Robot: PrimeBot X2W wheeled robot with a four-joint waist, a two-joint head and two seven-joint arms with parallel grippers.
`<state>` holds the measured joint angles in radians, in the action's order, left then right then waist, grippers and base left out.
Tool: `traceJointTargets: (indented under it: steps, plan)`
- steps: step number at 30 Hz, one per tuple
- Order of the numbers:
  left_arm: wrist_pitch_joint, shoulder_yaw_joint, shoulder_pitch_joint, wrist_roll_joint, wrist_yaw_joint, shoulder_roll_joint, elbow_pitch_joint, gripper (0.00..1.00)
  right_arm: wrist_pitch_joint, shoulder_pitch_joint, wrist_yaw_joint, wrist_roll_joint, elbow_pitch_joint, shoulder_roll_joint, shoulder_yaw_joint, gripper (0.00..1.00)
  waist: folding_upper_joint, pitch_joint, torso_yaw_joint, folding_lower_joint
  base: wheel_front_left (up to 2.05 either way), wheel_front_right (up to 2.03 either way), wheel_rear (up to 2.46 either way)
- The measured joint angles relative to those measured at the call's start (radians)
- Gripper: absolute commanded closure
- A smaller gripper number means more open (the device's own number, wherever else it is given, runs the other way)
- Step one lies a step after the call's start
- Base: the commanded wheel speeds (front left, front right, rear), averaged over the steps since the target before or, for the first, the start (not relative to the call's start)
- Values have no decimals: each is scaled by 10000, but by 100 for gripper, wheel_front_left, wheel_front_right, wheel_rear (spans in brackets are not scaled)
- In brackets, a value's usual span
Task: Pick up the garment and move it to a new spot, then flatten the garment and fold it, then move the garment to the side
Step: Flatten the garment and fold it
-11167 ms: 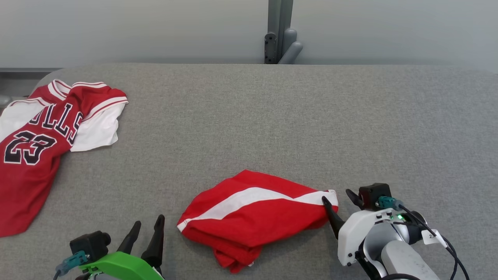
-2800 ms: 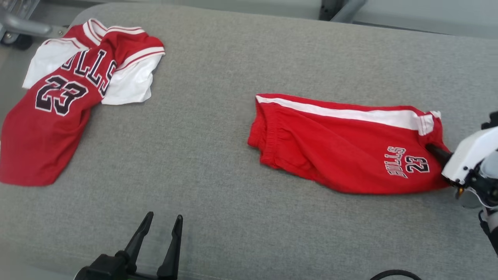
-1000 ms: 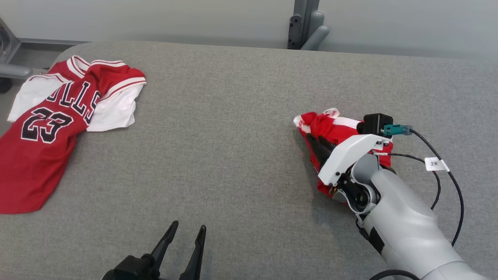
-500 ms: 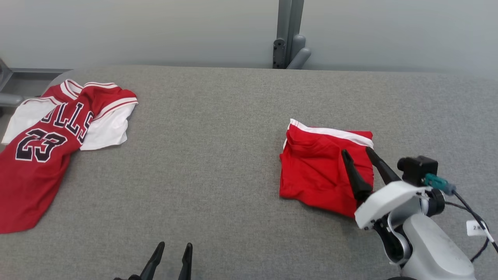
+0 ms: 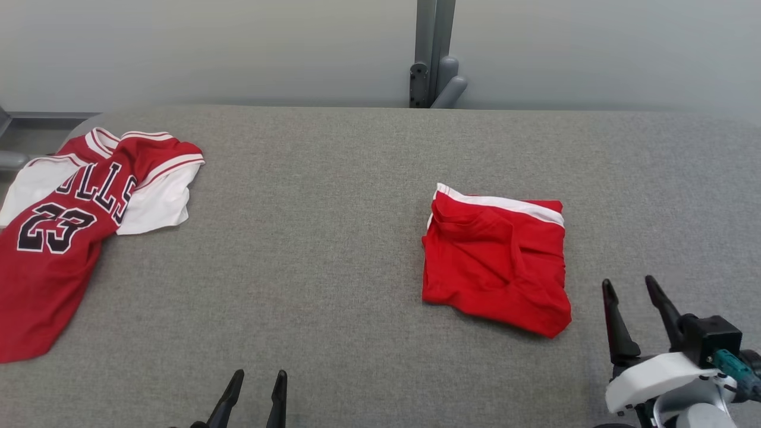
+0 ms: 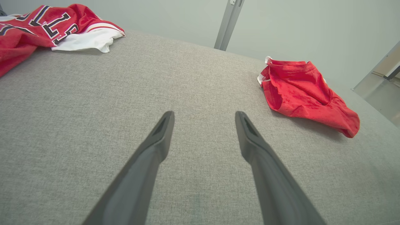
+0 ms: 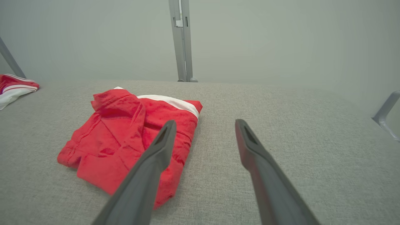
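folded red shorts (image 5: 493,255) lie right of centre on counter (image 5: 333,238), fold looks done; right hand (image 5: 628,282) lower right, wide open, empty, clear of cloth, likely free for side move; left hand (image 5: 259,374) bottom edge, open, empty, idle

Folded red shorts lay left of the spread jaws.
The right gripper (image 7: 205,122) hung empty over the grey fabric tabletop (image 7: 281,125), its two dark fingers wide apart. The red shorts (image 7: 125,131), with a white stripe along the far edge, sat left of the left finger, which crossed their near corner in view. A red-and-white jersey (image 7: 14,87) lay far left, and a grey post (image 7: 181,40) rose beyond the jaws.
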<state>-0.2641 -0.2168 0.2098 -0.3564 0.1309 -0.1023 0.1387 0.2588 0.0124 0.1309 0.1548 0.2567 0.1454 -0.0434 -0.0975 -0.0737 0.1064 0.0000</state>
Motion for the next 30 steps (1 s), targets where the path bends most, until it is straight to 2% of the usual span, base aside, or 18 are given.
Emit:
traceJointTargets:
  steps: [1, 5, 11, 16, 22, 30]
  plan:
    - [0, -10, -9, 17, 0, 12, -2, 0, 0, 56, 0, 0, 54, -73, 75, 100, 0, -30, -5, 0, 0, 0, 0]
    - [0, -38, -223, 71, 0, 36, -35, 0, 0, 964, 4, -38, 838, -165, 259, 100, 0, -240, -20, 0, 0, 0, 0]
    - [0, -261, -874, 69, 0, 4, -17, 0, 13, 3123, 4, -690, 2412, -334, 439, 100, 1, -877, 5, 1, 0, 0, 0]
    - [0, -445, -1246, -19, 0, -46, 96, 0, 15, 4284, 4, -1185, 3580, -357, 683, 100, 1, -1410, 114, 1, 0, 0, 0]
    - [0, -485, -1522, -94, 0, -65, 215, 0, 15, 4877, 4, -1411, 4602, -295, 1300, 100, 2, -1870, 427, 2, 0, 0, 0]
    - [0, -426, -1597, -109, 0, -73, 267, 0, 15, 4813, 4, -1143, 4725, -257, 1918, 100, 1, -1921, 504, 1, 0, 0, 0]
